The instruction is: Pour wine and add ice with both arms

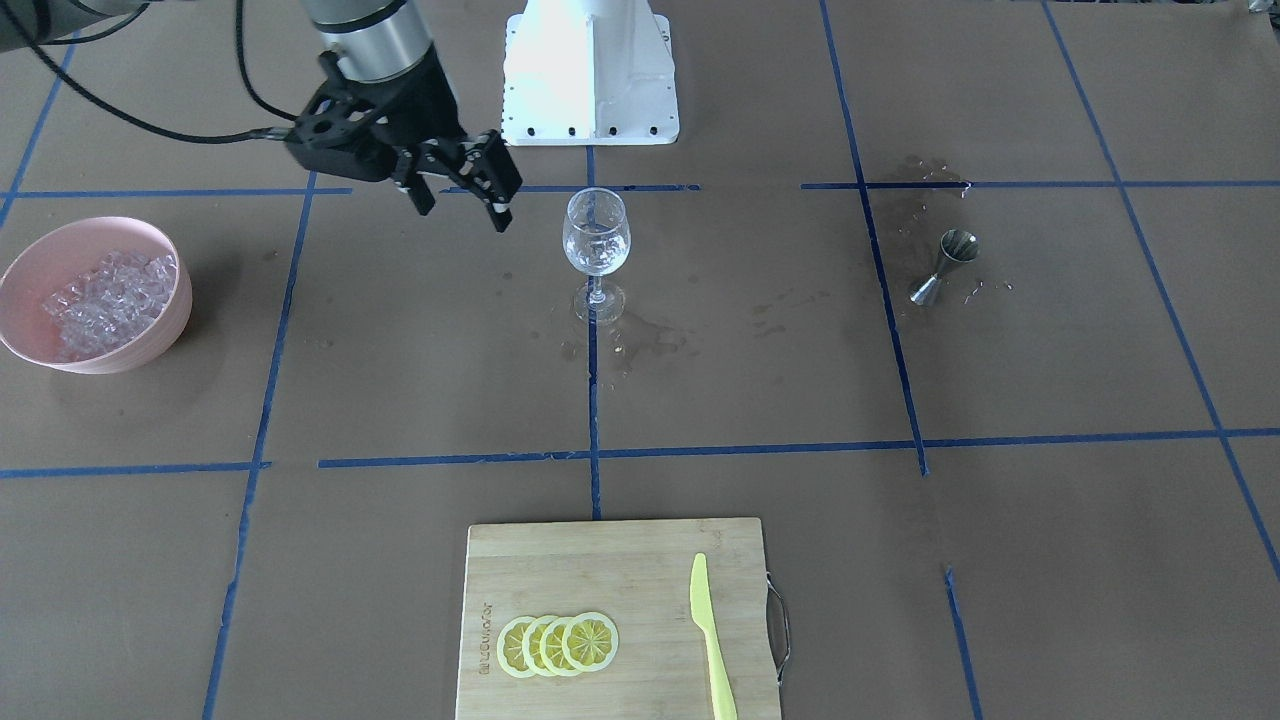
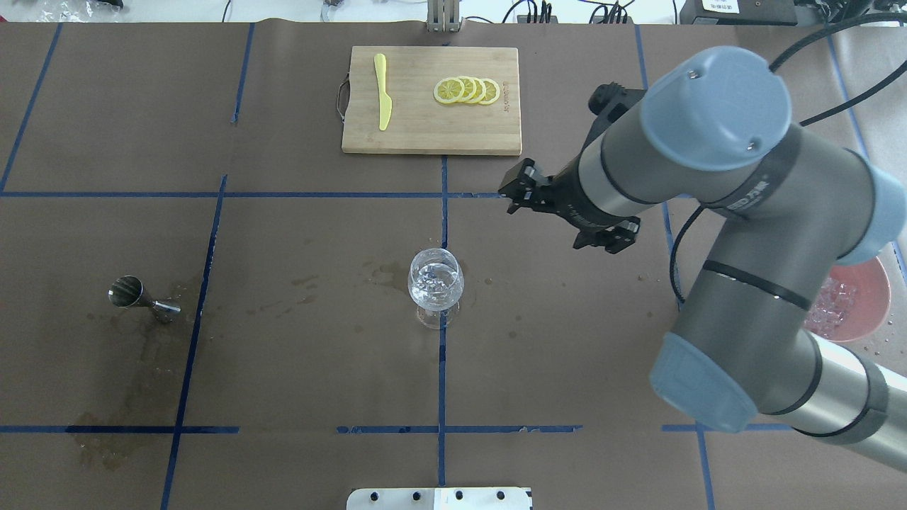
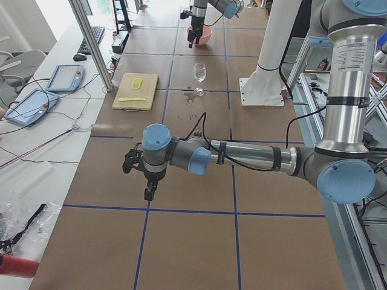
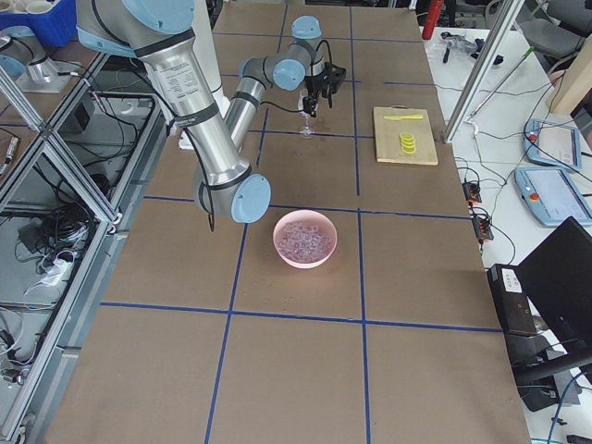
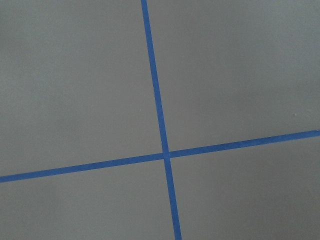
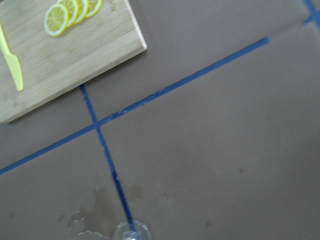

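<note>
The wine glass (image 1: pixel 596 235) stands mid-table (image 2: pixel 435 283) and holds ice chunks in almost colourless liquid. My right gripper (image 1: pixel 465 200) hangs open and empty beside the glass at about rim height, apart from it; it also shows in the overhead view (image 2: pixel 560 209). The steel jigger (image 1: pixel 945 265) sits alone on stained paper (image 2: pixel 138 296). The pink bowl (image 1: pixel 140 350) holds a heap of ice (image 1: pixel 105 300). My left gripper (image 3: pixel 148 184) shows only in the exterior left view, above bare paper far from the glass; I cannot tell whether it is open or shut.
A bamboo cutting board (image 1: pixel 600 560) with lemon slices (image 1: pixel 558 644) and a yellow knife (image 1: pixel 712 640) lies at the operators' edge. The white pedestal (image 1: pixel 590 70) stands behind the glass. Wet stains (image 1: pixel 640 340) surround the glass's foot.
</note>
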You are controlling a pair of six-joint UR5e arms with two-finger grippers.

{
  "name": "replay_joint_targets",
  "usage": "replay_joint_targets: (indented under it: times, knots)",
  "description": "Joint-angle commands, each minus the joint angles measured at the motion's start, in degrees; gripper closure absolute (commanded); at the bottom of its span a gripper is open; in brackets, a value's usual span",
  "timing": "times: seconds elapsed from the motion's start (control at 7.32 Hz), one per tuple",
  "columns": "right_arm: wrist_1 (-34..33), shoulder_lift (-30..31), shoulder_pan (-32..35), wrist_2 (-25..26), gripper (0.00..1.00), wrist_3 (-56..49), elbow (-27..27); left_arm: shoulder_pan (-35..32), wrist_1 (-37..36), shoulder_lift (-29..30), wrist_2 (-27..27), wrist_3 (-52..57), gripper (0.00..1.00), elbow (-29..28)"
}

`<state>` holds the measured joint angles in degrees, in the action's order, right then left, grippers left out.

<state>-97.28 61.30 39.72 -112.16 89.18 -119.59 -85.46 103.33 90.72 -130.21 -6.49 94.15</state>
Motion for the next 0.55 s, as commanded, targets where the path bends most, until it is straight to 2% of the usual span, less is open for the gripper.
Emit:
replay_joint_targets:
  times: [0.0,0.27,0.41]
  knots:
    - [-0.1,8.9,8.8,-5.7,0.00,-15.1,-0.9,0.1,0.5,0.2,-0.1,-0.1,0.00,1.2]
    - [-0.3,15.6,15.3,-6.6,0.00,-31.7,-0.3,0.5,3.7,0.2,-0.2,-0.1,0.00,0.8]
    - [-0.3,17.2,19.9,-8.6,0.00,-40.7,2.3,0.5,4.1,0.4,-1.9,-0.1,0.00,0.8]
